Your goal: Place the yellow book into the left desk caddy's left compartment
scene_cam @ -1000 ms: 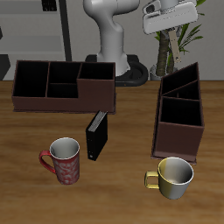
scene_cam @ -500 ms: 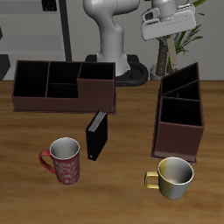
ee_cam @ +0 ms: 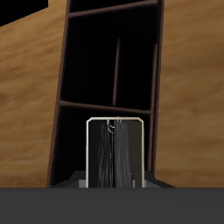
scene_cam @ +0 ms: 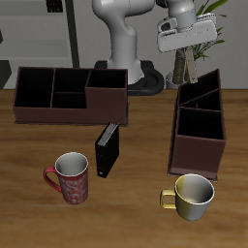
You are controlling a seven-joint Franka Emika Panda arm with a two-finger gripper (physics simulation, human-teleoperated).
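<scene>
The yellow book (scene_cam: 191, 36) hangs high in the air, tilted, with my gripper (scene_cam: 182, 37) shut on it, above the back end of the left desk caddy (scene_cam: 197, 160). In the wrist view the book (ee_cam: 115, 156) shows end-on, a pale frame around dark pages, held upright. Below it lies the dark caddy (ee_cam: 63, 79) with its large square compartment and, beyond a cross wall, a section split by a thin divider. My fingertips are hidden behind the book.
A black book (scene_cam: 107, 150) stands upright at the table's middle. Behind it lies a long low caddy (scene_cam: 68, 111). A red mug (scene_cam: 72, 177) and a yellow mug (scene_cam: 192, 197) stand near the front edge. A plant (scene_cam: 184, 60) rises behind the left desk caddy.
My gripper has come down a little with the book. Everything on the table stays where it was.
</scene>
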